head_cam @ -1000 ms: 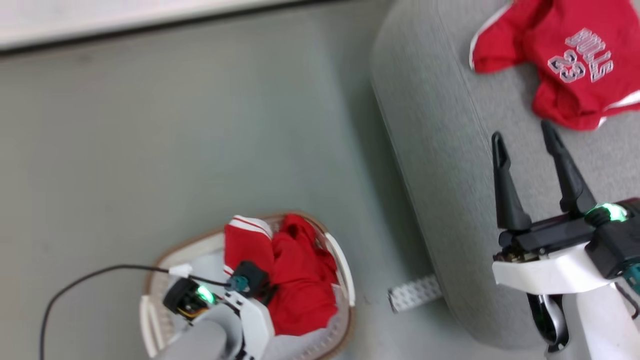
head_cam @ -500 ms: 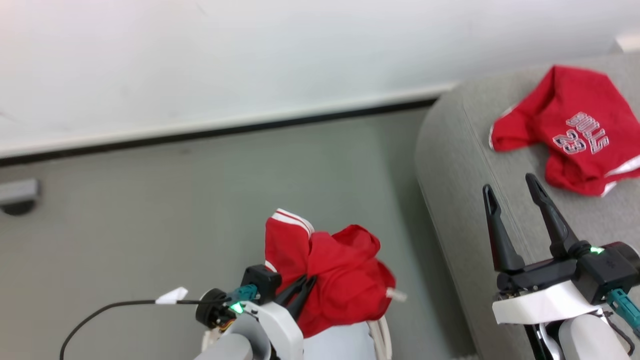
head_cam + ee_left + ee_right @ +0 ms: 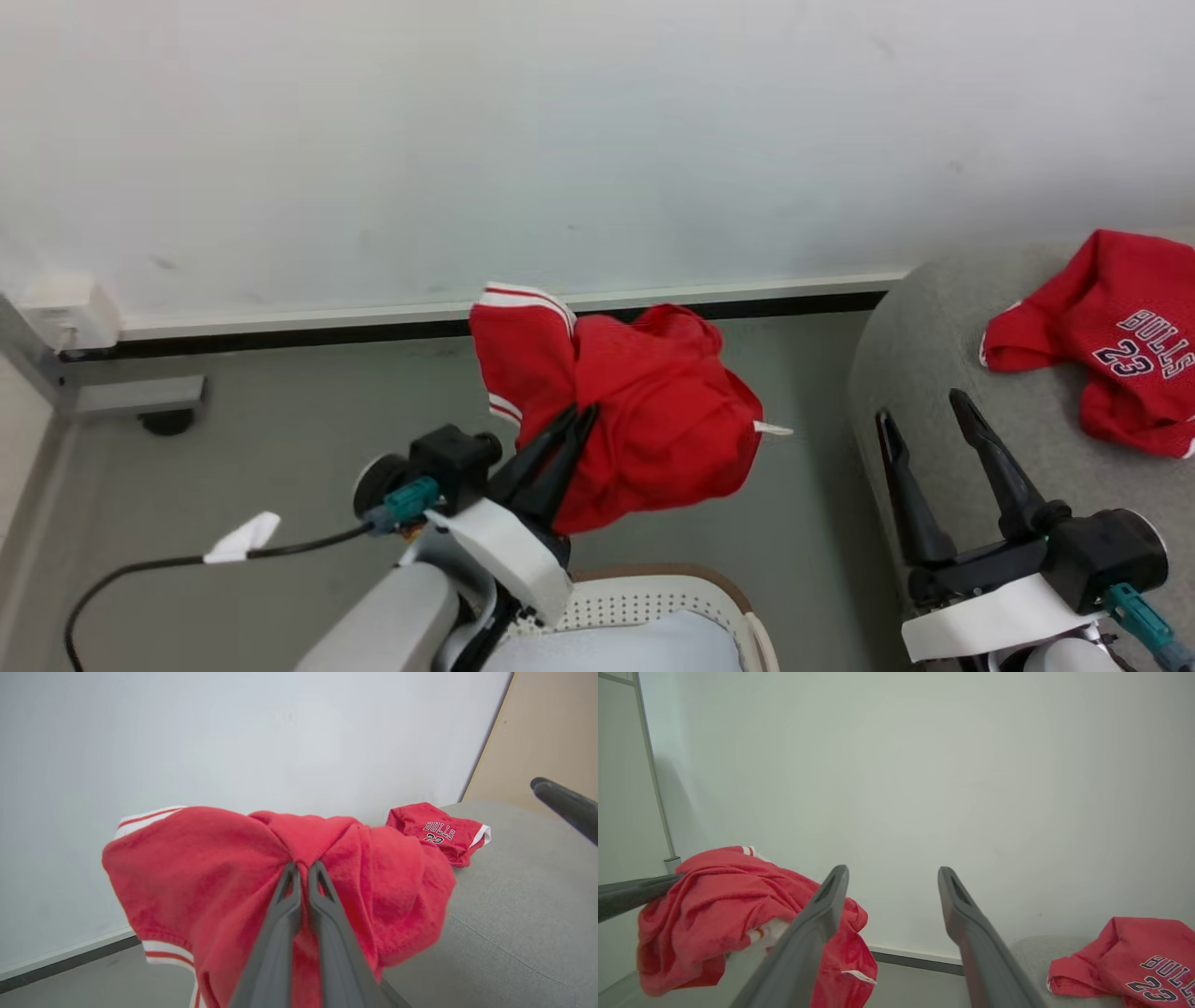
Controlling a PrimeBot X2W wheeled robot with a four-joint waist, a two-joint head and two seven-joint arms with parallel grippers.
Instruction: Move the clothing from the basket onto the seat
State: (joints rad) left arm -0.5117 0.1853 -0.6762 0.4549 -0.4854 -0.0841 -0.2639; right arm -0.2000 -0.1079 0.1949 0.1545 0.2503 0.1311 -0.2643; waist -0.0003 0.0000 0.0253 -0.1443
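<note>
We see the left gripper (image 3: 581,417) with its two long dark fingers pressed together on a pinch of a soft red garment (image 3: 653,439). The cloth bunches into a rounded, crumpled bundle around the tips. A white panel with thin red stripes shows at its upper left edge, and a small white label sticks out at its right side. The bundle hangs in the air, clear of the basket (image 3: 644,597), whose brown rim and white perforated plastic wall curve along the bottom of the head view, with a smooth white liner (image 3: 644,649) inside. The right gripper (image 3: 920,408) stands with its tapered fingers wide apart and nothing between them, over the rounded corner of the sofa (image 3: 934,345), which is light grey, finely woven fabric with a stitched seam. Farther back on that sofa lies a rumpled red jersey (image 3: 1120,355) with navy "BULLS 23" lettering outlined in white and white trim at its edge. A thin black cable (image 3: 149,565) with a white tag loops from the left wrist. The floor (image 3: 280,467) is smooth, matte grey-green; a plain pale wall (image 3: 560,140) meets it at a white skirting (image 3: 747,291) with a dark strip beneath.
</note>
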